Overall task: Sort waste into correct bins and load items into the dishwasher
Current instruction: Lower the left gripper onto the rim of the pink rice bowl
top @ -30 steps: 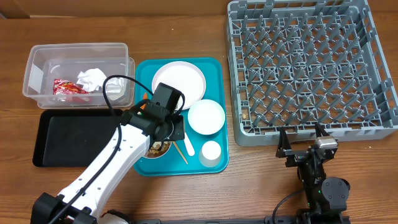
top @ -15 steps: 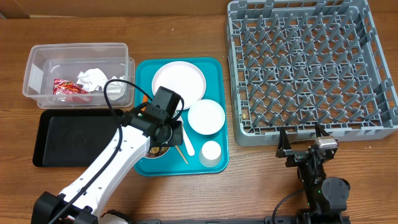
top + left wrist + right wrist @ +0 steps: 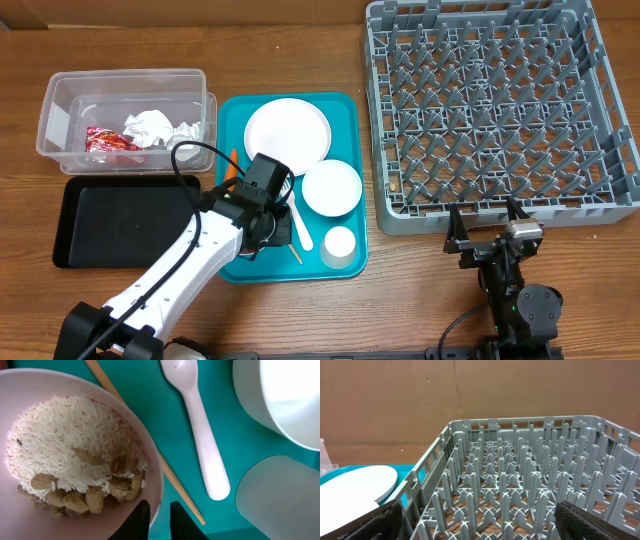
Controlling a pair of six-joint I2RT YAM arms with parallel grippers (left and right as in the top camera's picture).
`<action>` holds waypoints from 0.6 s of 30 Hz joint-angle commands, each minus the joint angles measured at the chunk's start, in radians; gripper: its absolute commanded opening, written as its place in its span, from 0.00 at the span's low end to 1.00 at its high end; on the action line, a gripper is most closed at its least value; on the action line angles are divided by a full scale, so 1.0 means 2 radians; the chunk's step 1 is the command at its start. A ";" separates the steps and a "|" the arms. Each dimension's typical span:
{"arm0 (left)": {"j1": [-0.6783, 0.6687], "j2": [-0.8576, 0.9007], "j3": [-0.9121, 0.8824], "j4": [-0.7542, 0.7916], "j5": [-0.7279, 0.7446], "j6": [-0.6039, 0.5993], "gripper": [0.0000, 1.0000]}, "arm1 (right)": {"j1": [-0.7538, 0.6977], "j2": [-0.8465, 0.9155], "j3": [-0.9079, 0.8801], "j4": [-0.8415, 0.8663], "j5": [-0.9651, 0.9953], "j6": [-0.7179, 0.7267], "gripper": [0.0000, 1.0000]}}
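A pink bowl (image 3: 75,450) of rice and brown food scraps sits at the front left of the teal tray (image 3: 232,110); overhead, my arm hides most of it. My left gripper (image 3: 159,521) is down at the bowl, one finger inside its near rim and one outside, slightly open at the rim; it also shows overhead (image 3: 262,225). A white fork (image 3: 202,425) and a wooden chopstick (image 3: 150,445) lie beside the bowl. My right gripper (image 3: 492,225) is open and empty in front of the grey dish rack (image 3: 500,100).
The tray also holds a white plate (image 3: 287,131), a white bowl (image 3: 331,187), a white cup (image 3: 339,245) and an orange scrap (image 3: 231,165). A clear bin (image 3: 60,100) with wrappers and tissue stands at the back left. A black tray (image 3: 110,220) lies in front of it.
My left gripper has moved toward the front of the tray and lowered over the pink bowl. The right arm has not moved.
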 commanded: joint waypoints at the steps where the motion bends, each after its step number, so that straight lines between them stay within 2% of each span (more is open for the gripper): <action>1: -0.002 0.001 -0.008 0.007 -0.004 0.002 0.19 | -0.001 -0.005 -0.005 0.004 0.001 -0.002 1.00; 18: -0.002 0.001 -0.028 0.042 -0.012 -0.002 0.25 | -0.001 -0.005 -0.005 0.004 0.001 -0.002 1.00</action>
